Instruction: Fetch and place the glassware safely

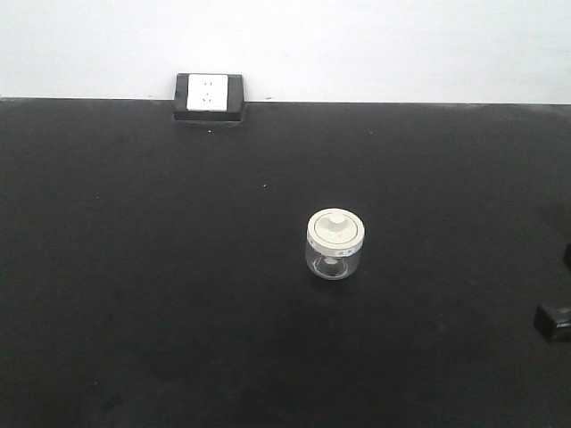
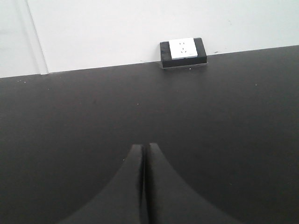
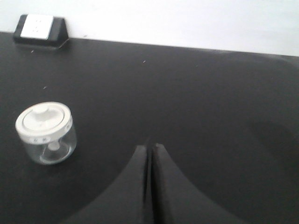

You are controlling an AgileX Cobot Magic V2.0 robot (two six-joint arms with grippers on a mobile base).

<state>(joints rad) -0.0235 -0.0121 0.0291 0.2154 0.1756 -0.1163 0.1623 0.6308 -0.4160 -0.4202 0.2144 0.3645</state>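
Standing: jar (image 1: 335,244) upright on the black tabletop (image 1: 134,294), right of centre, cream lid (image 1: 336,228) seated with knob up
Contents: seemingly empty, clear through the wall
Axis: squat and round, no long side, so any side approach serves equally
Right hand (image 3: 151,148): fingers pressed shut, holding nothing; jar ahead and well to its left, apart from it
Left hand (image 2: 144,147): likewise closed and empty; no jar in its own view
Nearer arm: judged the right, since only its camera catches the jar
Next move: probably open the right hand, swing left, close around the glass below the lid
Risk: smooth glass, loose-looking lid, tipping if nudged
Backdrop: wall socket (image 1: 210,95) at the far edge, well clear of the jar
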